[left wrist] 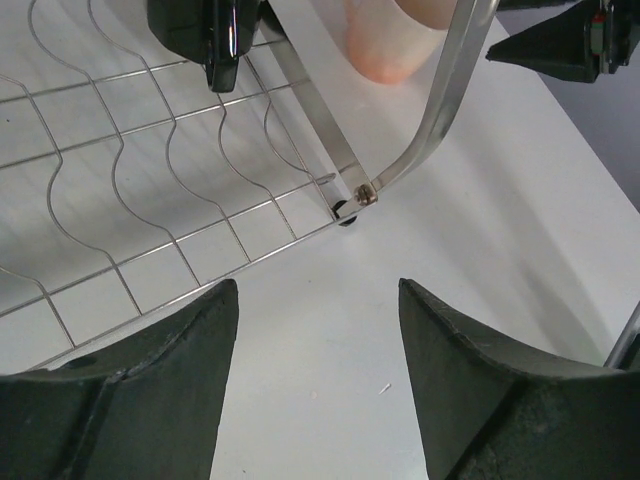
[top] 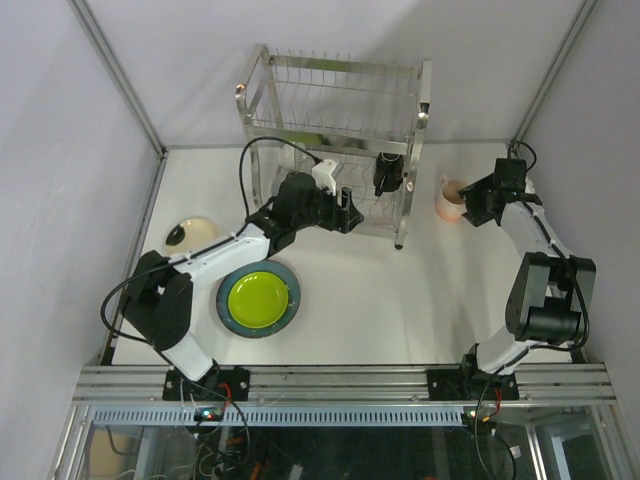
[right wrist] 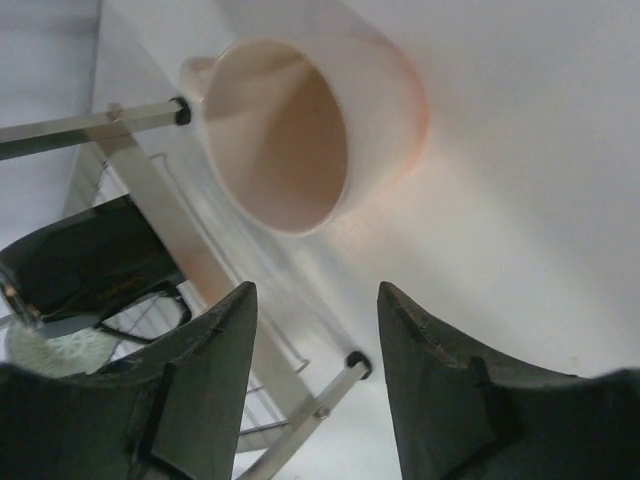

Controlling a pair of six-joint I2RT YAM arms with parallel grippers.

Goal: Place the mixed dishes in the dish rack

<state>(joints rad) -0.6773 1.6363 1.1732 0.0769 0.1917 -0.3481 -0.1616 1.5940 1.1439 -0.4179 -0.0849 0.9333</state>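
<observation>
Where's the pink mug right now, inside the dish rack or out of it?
Out. The pink mug stands on the table beside the dish rack, past its right posts, outside the wire shelves.

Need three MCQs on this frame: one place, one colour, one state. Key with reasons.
1. Where is the pink mug?
A) on the table, right of the rack
B) in the rack
C) on a plate

2. Colour of the plate lying on the blue-grey plate?
A) cream
B) lime green
C) pink

3. The left hand is:
A) shut on a mug
B) shut on a plate
C) open, empty

Key: 1A, it stands beside the rack's post; 2B, the green plate sits there; 3C, jaws apart, nothing between.
</observation>
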